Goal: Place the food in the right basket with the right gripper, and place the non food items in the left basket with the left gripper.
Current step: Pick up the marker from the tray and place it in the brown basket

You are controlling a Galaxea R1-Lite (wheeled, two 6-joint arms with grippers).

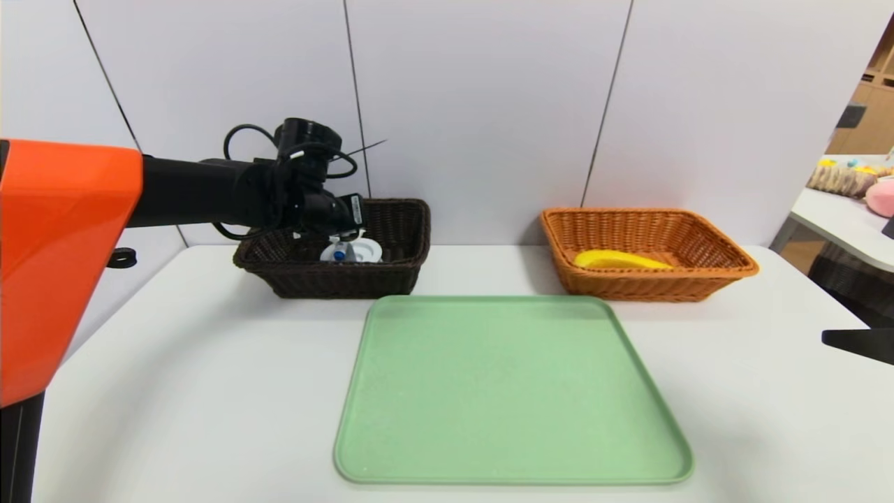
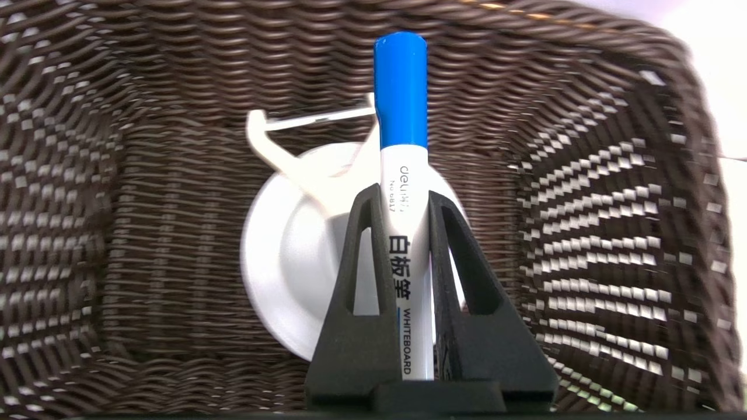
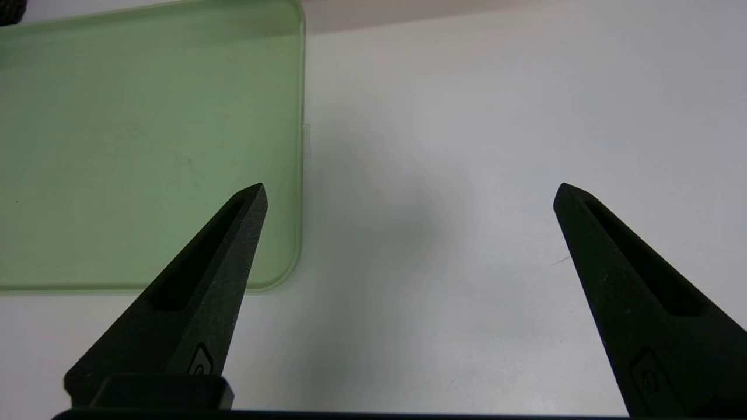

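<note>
My left gripper (image 1: pixel 340 241) reaches down into the dark brown left basket (image 1: pixel 391 279), shut on a white whiteboard marker (image 2: pixel 401 93) with a blue cap. The marker stands between the fingers (image 2: pixel 356 280), cap pointing away from the wrist. Under it on the basket floor lies a round white plastic item (image 2: pixel 280 262) with a hooked arm. A yellow banana (image 1: pixel 618 260) lies in the orange right basket (image 1: pixel 712 269). My right gripper (image 3: pixel 409 186) hangs open and holds nothing over the white table, beside the green tray's corner (image 3: pixel 146 146).
The green tray (image 1: pixel 510 391) lies bare in the middle of the white table (image 1: pixel 209 391), in front of both baskets. A black tip of the right arm (image 1: pixel 859 344) shows at the right edge. A side table with soft toys (image 1: pixel 852 181) stands at the far right.
</note>
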